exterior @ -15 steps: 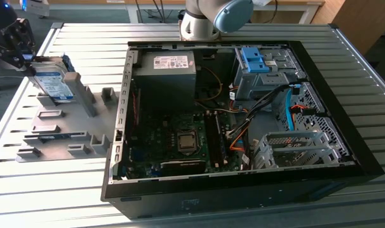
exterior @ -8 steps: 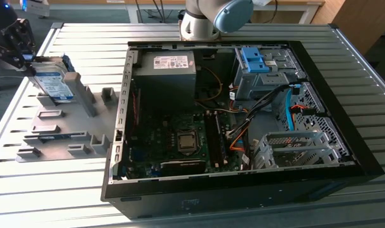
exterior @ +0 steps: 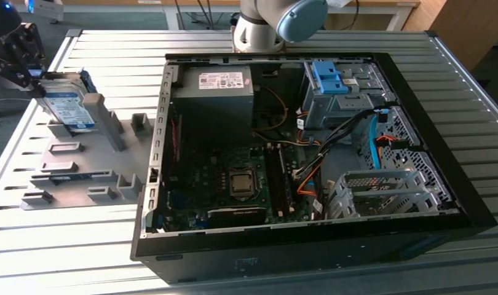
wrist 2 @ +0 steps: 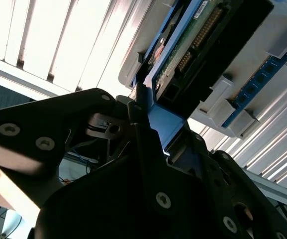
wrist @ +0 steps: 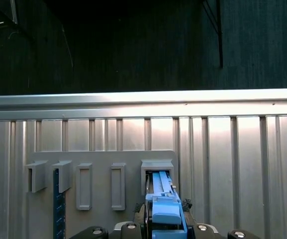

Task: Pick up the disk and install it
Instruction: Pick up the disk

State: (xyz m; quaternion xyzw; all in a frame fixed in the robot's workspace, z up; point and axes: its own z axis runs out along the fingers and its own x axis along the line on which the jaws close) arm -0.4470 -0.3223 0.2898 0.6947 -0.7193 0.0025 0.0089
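A ribbed metal worktop [exterior: 446, 74] carries one open computer case [exterior: 315, 255] and, on the exterior view's left, one grey fixture plate [exterior: 77, 163]. One disk [exterior: 69, 109] stands tilted over that plate, and I cannot tell whether its lower end has cleared the holder. The one hand [exterior: 37, 85] is clenched on the disk's blue frame. Held by that narrow plastic edge, the drive may well pivot, slip, or catch on the holder's walls. Inside the case are one blue bracket [exterior: 329, 77] and loose cables [exterior: 347, 132] that could snag.
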